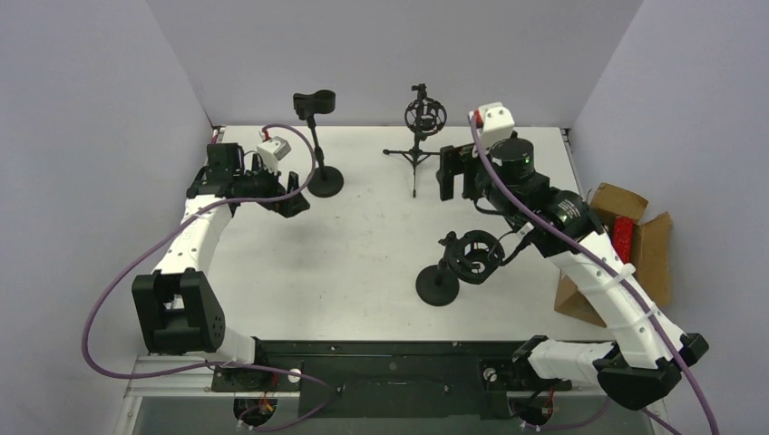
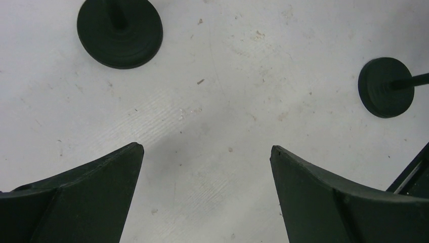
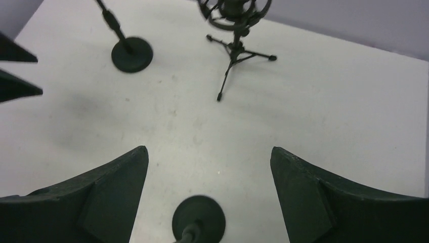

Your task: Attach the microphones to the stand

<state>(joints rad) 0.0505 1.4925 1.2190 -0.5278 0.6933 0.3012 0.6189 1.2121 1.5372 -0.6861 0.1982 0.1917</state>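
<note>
Brown cardboard box (image 1: 657,258) at right edge of table (image 1: 363,245)

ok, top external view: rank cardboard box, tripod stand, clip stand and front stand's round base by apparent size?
1. cardboard box
2. tripod stand and clip stand: they look about alike, so not ranked
3. front stand's round base

3 stands break up the worktop (image 1: 363,263). The clip stand (image 1: 316,136) rises just beside the left hand (image 1: 296,193), on its right. The tripod stand (image 1: 419,136) sits at the back between both hands, nearer the right hand (image 1: 456,172). The shock-mount stand (image 1: 461,261) stands close by the right forearm. Between these, the middle and near-left lie open. Walls close 3 sides, and a cardboard box (image 1: 626,240) crowds the right edge.
</note>
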